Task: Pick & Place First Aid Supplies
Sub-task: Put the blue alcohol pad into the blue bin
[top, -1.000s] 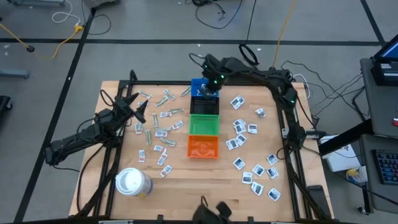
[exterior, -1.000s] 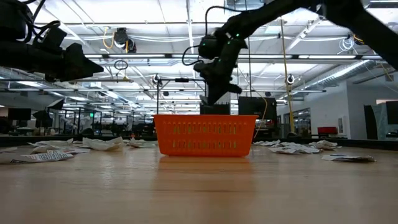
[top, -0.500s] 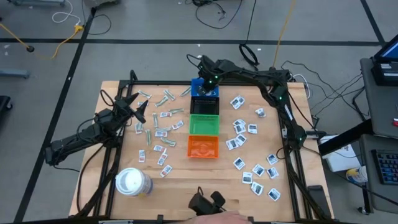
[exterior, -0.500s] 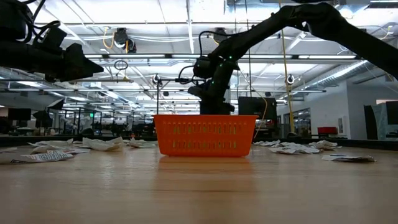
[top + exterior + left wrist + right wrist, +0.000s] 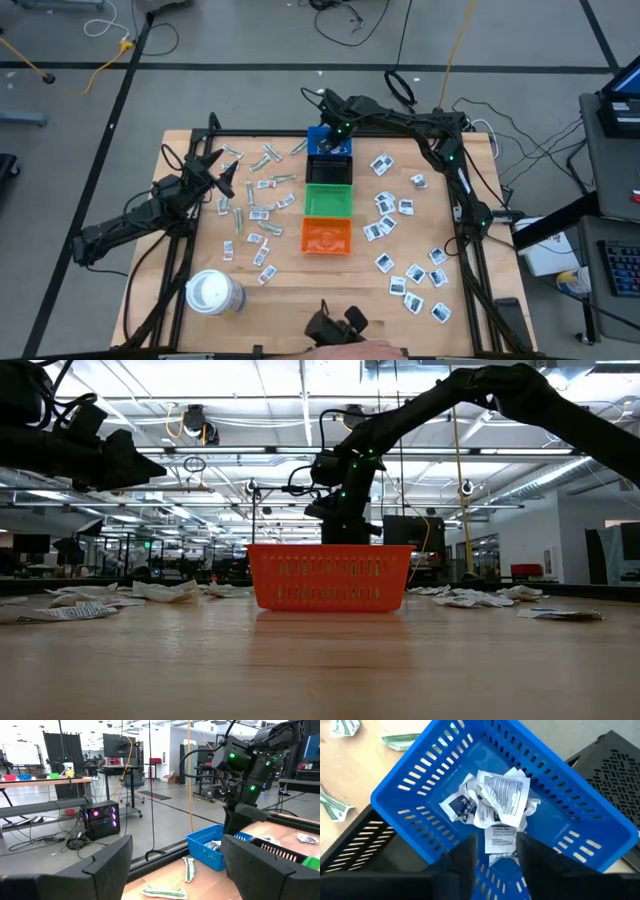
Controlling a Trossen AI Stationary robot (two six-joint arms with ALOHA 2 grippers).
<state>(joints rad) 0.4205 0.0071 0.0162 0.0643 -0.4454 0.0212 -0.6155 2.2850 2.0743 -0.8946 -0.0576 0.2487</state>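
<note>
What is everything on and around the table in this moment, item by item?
Blue bin: one, far end of the bin row; holds a few white packets.
Black bin: one, between blue and green.
Green bin: one, middle of the table.
Orange bin: one, near end of the row.
White square packets: many, dark print, scattered right of the bins.
Strips and green-grey wrappers: many, scattered left of the bins.
White roll: one, near-left corner.
Table: one, light wood.
Left gripper: fingers open, over the left scatter, holding nothing.
Right gripper: above the blue bin, nothing between its fingers.
</note>
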